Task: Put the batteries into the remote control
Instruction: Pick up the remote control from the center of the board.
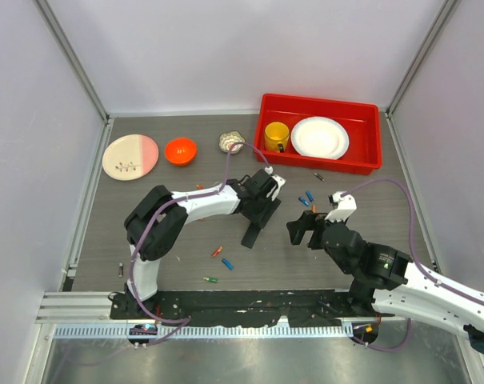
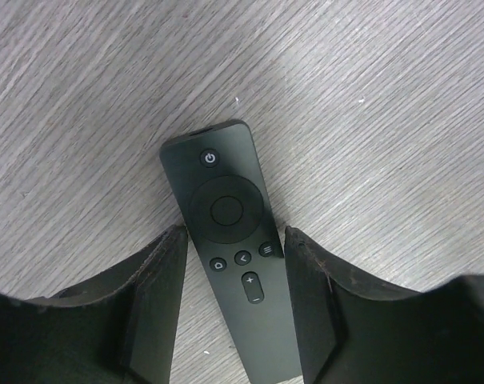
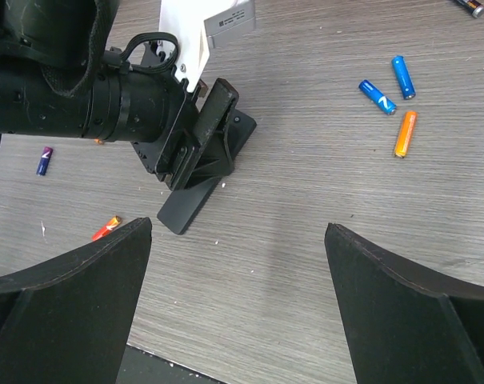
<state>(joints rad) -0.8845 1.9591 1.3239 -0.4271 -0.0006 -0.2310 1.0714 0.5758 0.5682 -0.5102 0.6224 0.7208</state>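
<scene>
Pale walls close in a grey wood-grain surface (image 1: 210, 160), with a red tray (image 1: 362, 164) at the far right and an orange bowl (image 1: 180, 152) further left. Near the middle of the surface we see the remote control (image 2: 234, 240), between the fingers of the left hand (image 3: 206, 152). Its two fingers (image 2: 158, 296) are closing on the long edges of the black bar. The button face is turned up toward the wrist camera, and the end with the power button sticks out beyond the fingers. From above, we see its long axis running slightly diagonally, with the free end pointing toward the near edge and a little to the left. We cannot tell whether that end touches the surface. The right hand (image 3: 239, 226) hovers just to the right of it, fingers spread wide with nothing between them. The batteries (image 3: 378, 96) lie loose on the surface. Two blue ones and an orange one are beyond the right hand, and a red, a blue and a green one are nearer the arms.
</scene>
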